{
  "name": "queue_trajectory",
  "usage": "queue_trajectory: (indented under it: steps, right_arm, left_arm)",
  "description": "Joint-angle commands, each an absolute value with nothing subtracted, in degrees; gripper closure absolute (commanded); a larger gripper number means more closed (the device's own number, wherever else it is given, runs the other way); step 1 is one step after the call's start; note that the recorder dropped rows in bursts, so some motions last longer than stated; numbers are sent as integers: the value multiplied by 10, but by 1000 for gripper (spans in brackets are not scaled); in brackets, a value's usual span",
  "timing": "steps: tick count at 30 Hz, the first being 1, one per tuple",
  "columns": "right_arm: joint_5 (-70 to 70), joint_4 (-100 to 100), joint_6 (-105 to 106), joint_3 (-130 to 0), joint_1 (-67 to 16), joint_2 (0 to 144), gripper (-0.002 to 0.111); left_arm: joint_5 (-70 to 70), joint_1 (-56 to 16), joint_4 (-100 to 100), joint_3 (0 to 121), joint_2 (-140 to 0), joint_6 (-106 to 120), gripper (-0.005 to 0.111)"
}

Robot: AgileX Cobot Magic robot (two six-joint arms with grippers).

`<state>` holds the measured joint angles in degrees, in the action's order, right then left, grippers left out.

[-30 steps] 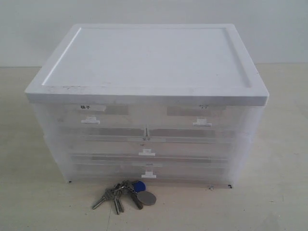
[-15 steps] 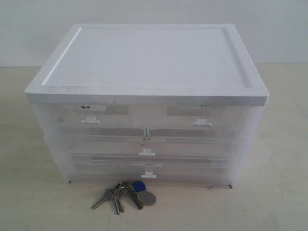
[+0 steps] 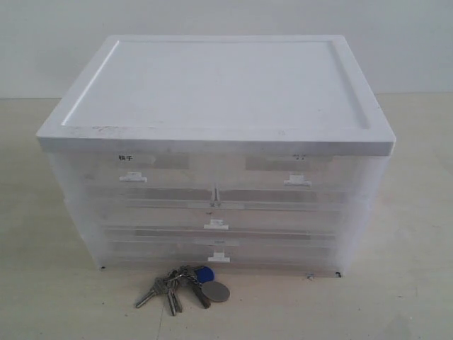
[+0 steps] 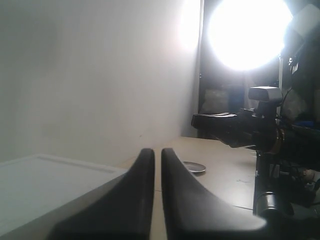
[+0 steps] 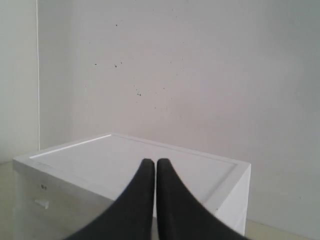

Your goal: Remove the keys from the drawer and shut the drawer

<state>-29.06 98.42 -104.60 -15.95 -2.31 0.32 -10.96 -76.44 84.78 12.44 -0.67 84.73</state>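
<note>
Silver keys (image 3: 168, 289), blue tag (image 3: 204, 273)

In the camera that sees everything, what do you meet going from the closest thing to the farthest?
keys → drawer cabinet's frosted front → white top → wall

The keys (image 3: 185, 286), silver on a ring with a round blue tag and a grey oval fob, lie flat near the middle of the bench's near edge. Just behind them, the drawer (image 3: 283, 253), frosted and full-width with a small white centre handle, sits shut.
</note>
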Motion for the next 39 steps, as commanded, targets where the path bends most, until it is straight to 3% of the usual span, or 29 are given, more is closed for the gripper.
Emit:
queue_trajectory:
  steps: [1, 10, 15, 20, 28, 33, 39]
  right_arm:
    - [-291, 983, -1047, -160, -25, 0, 109]
    - [-295, 983, -1047, -160, -25, 0, 109]
    - [-297, 983, -1047, -160, -25, 0, 109]
    - [-297, 983, -1047, -160, -25, 0, 109]
    - [-297, 983, -1047, -160, -25, 0, 109]
    - [-297, 983, -1047, -160, -25, 0, 109]
    - [-297, 983, -1047, -160, -25, 0, 109]
  left_arm:
    - [-104, -762, 850, 121, -4, 844, 102]
    - [-116, -730, 780, 78, -4, 835, 102]
    - [-122, -678, 526, 43, -4, 562, 102]
    - [-142, -583, 217, 5, -4, 221, 102]
    - [-95, -369, 153, 0, -4, 73, 102]
    - [-73, -271, -55, 0, -4, -145, 102]
    - [-68, -164, -33, 0, -4, -172, 102]
